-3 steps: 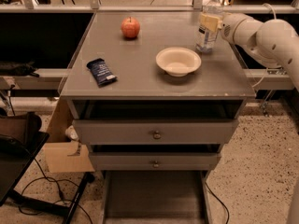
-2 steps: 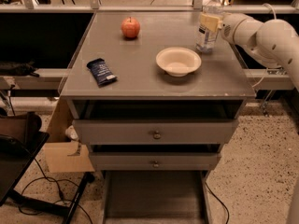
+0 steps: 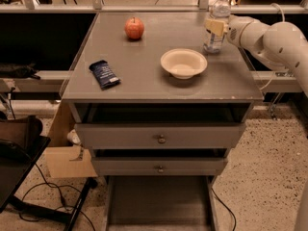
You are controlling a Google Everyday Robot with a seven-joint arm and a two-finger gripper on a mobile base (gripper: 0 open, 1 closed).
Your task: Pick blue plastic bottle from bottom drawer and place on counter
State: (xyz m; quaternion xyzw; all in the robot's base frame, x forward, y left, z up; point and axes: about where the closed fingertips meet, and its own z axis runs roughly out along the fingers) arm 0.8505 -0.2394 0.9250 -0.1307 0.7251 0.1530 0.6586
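- The gripper [image 3: 215, 27] is at the counter's 1 o'clock corner, open around the middle of the blue plastic bottle [image 3: 213, 41].
- The bottle is upright, its base on the counter [image 3: 144, 61], at 1 o'clock from the white bowl [image 3: 183, 63].
- The white arm [image 3: 269, 35] reaches in level from 3 o'clock.
- An apple [image 3: 134, 28] lies at 10 o'clock from the bowl and a dark snack packet [image 3: 104, 74] at 9 o'clock.
- The bottom drawer [image 3: 159, 206] stands open at 6 o'clock.
- Against the earlier frames, the gripper has opened, and gripper and bottle have shifted slightly.
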